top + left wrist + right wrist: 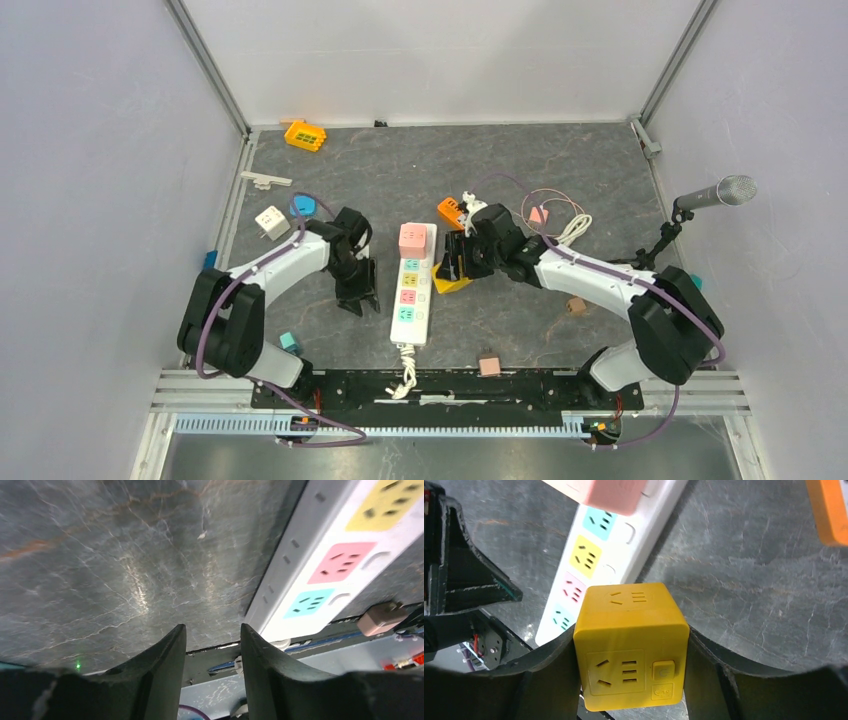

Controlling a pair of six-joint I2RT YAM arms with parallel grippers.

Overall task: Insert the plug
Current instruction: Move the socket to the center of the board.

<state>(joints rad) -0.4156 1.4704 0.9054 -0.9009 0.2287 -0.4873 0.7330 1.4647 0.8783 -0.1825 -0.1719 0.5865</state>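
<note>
A white power strip (413, 290) with coloured sockets lies in the middle of the table, and a pink cube plug (413, 238) sits in its far end. My right gripper (455, 262) is shut on a yellow cube plug (630, 645) and holds it just right of the strip (624, 535). The cube's socket face and button point at the right wrist camera. My left gripper (358, 295) is open and empty, low over the table just left of the strip (310, 580). Its fingers (165, 670) point almost straight down.
An orange adapter (450, 211), a white cable (573, 228) and a microphone (715, 193) are at the right. A white cube (271, 221), a blue item (303, 206) and an orange block (305, 134) are at the left. Small cubes (489, 365) lie near the front rail.
</note>
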